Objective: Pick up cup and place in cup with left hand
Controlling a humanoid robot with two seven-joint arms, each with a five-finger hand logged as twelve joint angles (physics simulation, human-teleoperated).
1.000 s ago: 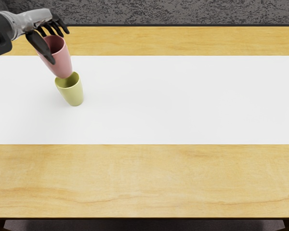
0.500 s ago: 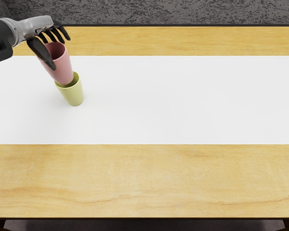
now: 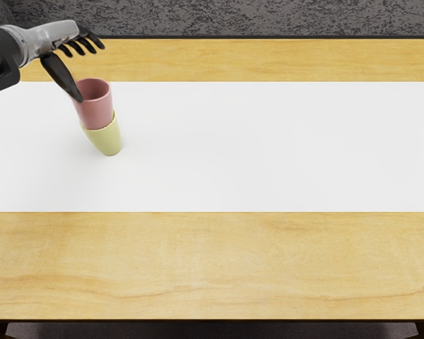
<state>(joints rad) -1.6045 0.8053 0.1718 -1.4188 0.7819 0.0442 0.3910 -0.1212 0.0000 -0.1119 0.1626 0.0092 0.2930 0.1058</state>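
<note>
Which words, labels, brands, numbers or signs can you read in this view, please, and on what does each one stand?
There are none to read: the pink tapered cup, the yellow-green tapered cup, the black-and-silver left hand and the white strip across the wooden table show no lettering.

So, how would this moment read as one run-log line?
pink cup: partly inside yellow cup | yellow cup: on white strip | left hand: open, thumb near pink cup | right hand: unseen
</note>
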